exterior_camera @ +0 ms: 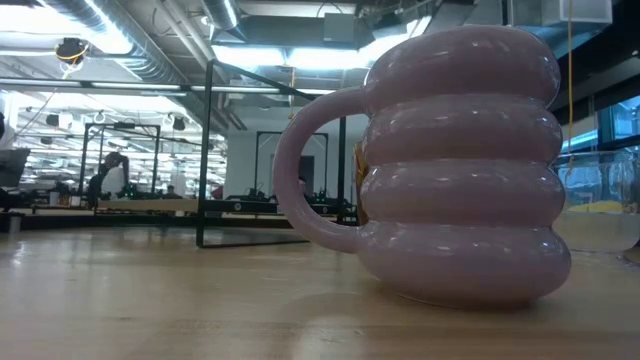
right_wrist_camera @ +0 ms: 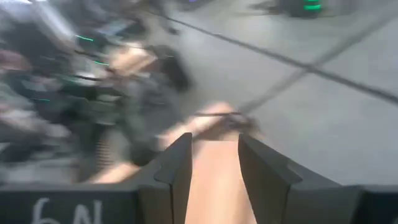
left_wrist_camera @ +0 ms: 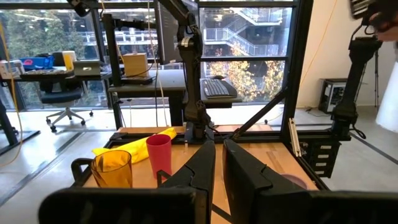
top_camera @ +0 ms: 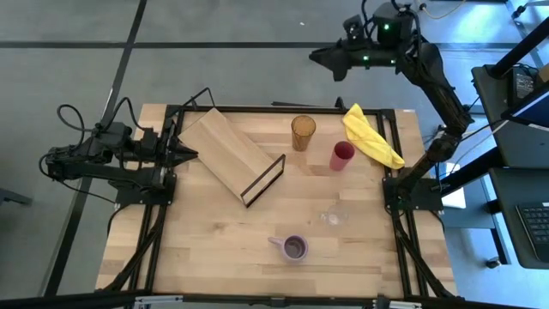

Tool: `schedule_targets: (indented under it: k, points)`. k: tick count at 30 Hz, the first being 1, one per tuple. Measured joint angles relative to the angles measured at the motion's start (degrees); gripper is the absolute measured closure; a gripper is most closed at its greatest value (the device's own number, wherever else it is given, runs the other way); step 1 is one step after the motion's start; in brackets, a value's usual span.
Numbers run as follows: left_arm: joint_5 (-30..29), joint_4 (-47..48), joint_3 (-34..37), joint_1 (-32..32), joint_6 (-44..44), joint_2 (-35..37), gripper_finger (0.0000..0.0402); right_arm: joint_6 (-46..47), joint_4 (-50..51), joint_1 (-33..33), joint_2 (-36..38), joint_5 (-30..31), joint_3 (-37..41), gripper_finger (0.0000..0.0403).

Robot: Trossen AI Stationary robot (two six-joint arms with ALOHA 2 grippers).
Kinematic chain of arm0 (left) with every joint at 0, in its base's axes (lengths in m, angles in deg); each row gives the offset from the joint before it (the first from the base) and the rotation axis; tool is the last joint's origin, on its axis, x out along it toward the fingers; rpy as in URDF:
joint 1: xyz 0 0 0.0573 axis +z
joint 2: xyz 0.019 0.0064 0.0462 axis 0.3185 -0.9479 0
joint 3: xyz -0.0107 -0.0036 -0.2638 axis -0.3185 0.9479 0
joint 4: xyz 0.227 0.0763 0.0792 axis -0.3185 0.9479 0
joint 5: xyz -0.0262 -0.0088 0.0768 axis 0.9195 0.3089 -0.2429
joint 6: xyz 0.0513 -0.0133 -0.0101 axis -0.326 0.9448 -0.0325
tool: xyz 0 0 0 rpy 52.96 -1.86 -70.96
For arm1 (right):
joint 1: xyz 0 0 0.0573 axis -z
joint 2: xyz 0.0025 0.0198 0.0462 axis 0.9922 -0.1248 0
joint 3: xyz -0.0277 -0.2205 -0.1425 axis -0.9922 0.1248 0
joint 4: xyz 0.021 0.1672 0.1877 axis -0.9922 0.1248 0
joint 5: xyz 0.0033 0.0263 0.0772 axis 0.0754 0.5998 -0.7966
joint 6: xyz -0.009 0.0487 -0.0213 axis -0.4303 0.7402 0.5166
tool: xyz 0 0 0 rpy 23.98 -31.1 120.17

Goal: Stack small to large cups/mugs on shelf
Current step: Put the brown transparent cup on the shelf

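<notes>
**Four cups loose on the table, shelf bare**

The purple mug point(exterior_camera: 450, 160) fills the low view, ribbed in stacked bulges, upright, its handle turned toward the left arm's side. The clear glass point(top_camera: 335, 216) stands just beside it, the red cup point(top_camera: 341, 155) and amber tumbler point(top_camera: 303, 132) farther back near the yellow cloth point(top_camera: 371, 135). The shelf point(top_camera: 230, 153) lies angled, wire frame toward the centre, nothing on it.

The left gripper point(top_camera: 184, 155) hovers at the shelf's edge, fingers nearly together, empty. The right gripper point(top_camera: 324, 58) hangs beyond the table, fingers apart, empty. Nesting likely works best by placing the widest vessel first, gripping by the rim.
</notes>
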Motion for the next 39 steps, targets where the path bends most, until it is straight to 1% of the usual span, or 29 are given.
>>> schedule_targets:
  k: [3, 4, 5, 6, 10, 15, 20, 24, 28, 30, 33, 39]
  points:
    - [0.0, -0.02, 0.0, 0.02, -0.01, 0.01, 0.0374, -3.07, 8.04, 1.26, -2.45, 11.89, -0.02, 0.0276]
    - [0.0, 0.0, 0.0, 0.01, 0.0, 0.0, 0.0374, -2.95, 10.95, 2.24, -3.79, 14.12, 0.09, 0.0278]
    - [0.0, -0.02, 0.0, 0.0, 0.0, 0.0, 0.0374, -2.01, 13.58, 3.19, -5.12, 14.68, 0.17, 0.028]
    - [0.0, -0.01, 0.0, 0.02, 0.01, 0.01, 0.0374, -1.11, 15.43, 4.24, -6.43, 13.59, 0.21, 0.0282]
    - [0.0, 0.0, 0.0, 0.0, 0.01, 0.01, 0.0374, 0.14, 18.7, 7.17, -11.42, 5.29, 0.05, 0.0284]
    - [0.0, 0.0, 0.0, 0.01, 0.0, -0.01, 0.0374, -0.59, 21.98, 8.6, -17.82, 1.75, 0.14, 0.0284]
    - [0.0, -0.02, 0.0, 0.0, 0.01, -0.01, 0.0374, -7.4, 34.13, 9.16, -22.32, 2.48, 0.21, 0.0285]
    - [0.0, -0.02, 0.0, 0.0, 0.01, 0.01, 0.0374, -10.59, 38.86, 8.64, -22.36, 2.47, 0.1, 0.0285]
    - [0.0, -0.02, 0.0, 0.02, -0.01, -0.01, 0.0374, -11.94, 38.25, 7.05, -22.4, 2.58, 0.1, 0.0284]
    - [0.0, -0.01, 0.0, 0.01, 0.01, 0.0, 0.0374, -11.99, 36.58, 6.69, -22.66, 2.24, 0.07, 0.0278]
    - [0.0, -0.01, 0.0, 0.02, 0.01, 0.0, 0.0374, -11.09, 34.77, 6.59, -23.85, 2.45, 0.1, 0.0258]
    - [0.0, -0.02, 0.0, 0.0, 0.01, -0.01, 0.0374, -12.14, 35.56, 6.23, -25.76, 2.9, 0.12, 0.0209]
